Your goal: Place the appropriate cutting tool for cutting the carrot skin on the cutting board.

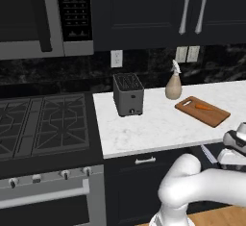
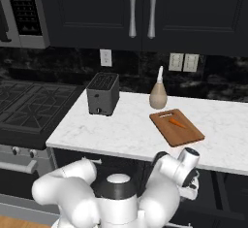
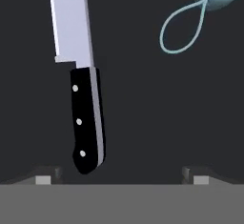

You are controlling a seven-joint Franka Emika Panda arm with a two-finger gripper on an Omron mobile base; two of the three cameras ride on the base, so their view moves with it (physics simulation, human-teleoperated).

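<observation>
A knife [image 3: 86, 104] with a black riveted handle and a broad pale blade lies on a dark surface, its handle end just above my left fingertip [image 3: 45, 178]. My gripper [image 3: 121, 179] is open with wide-set jaws and nothing gripped between them. A pale blue tool with a thin wire loop [image 3: 182, 30] lies to the upper right. On the counter, the brown cutting board [image 1: 211, 116] [image 2: 180, 132] carries the small orange carrot [image 1: 204, 107] [image 2: 177, 122]. My hand [image 1: 234, 148] [image 2: 186, 170] hangs low, below the counter's front edge. The knife's blade [image 1: 209, 154] shows beside it.
A grey toaster [image 1: 128, 95] [image 2: 102, 94] stands at the counter's left, and a beige spray bottle [image 1: 173, 83] [image 2: 158, 92] sits behind the board. A gas stove [image 1: 43, 121] lies to the left, with dark cabinets above. Bare marble counter [image 1: 153, 124] lies between toaster and board.
</observation>
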